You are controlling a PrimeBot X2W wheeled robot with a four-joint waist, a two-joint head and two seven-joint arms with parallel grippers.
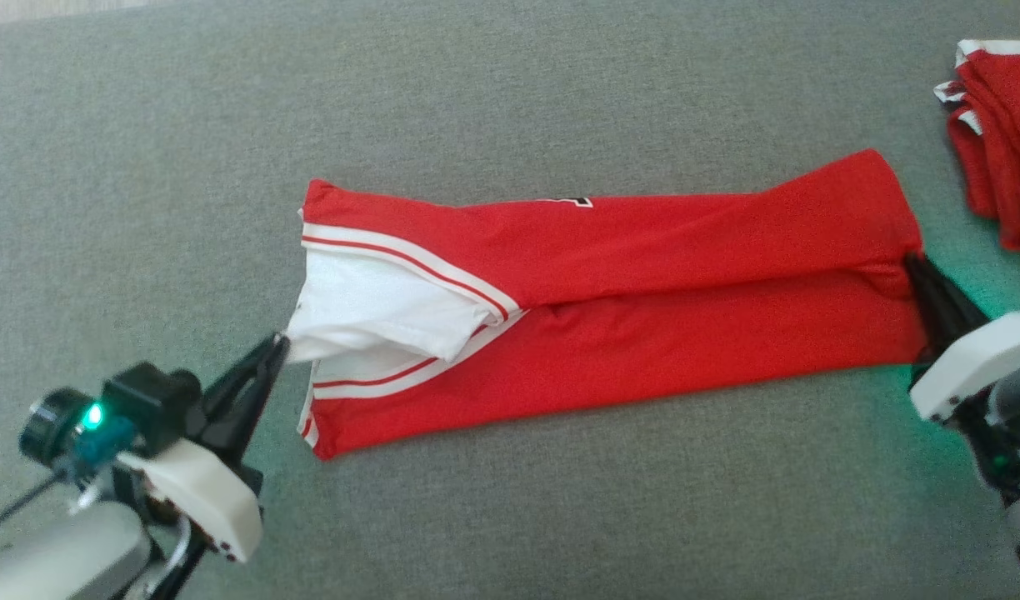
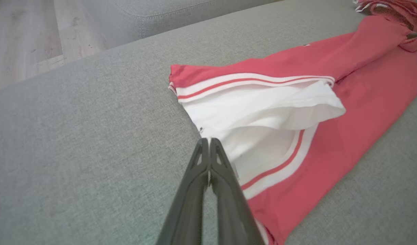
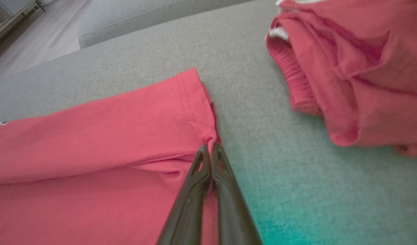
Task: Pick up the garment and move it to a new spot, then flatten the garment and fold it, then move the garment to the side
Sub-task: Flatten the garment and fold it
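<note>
Red garment (image 1: 643, 283), white-and-red striped trim: folded lengthwise, flat on grey sofa cushion (image 1: 477, 100). Left gripper (image 1: 278, 346): jaws pinched on its white end. Right gripper (image 1: 914, 262): jaws pinched on opposite red end. Crumpled red garment pile (image 1: 1002, 142) nearby.

The crumpled red pile of clothing (image 1: 1000, 142) runs off the right edge in the head view. In the right wrist view it's soft and smeary and chopped by the top and right edges, so no idea what piece it is. There's a tiny white-edged mark (image 1: 577, 202) on the long folded red garment with white striped trim (image 1: 643, 333), half tucked under a fold, way too small to read. The right tool (image 1: 912, 260) has its tips buried in the hem. The left tool (image 2: 208, 140) is pressed together at the white corner; how much cloth is inside, can't tell.
</note>
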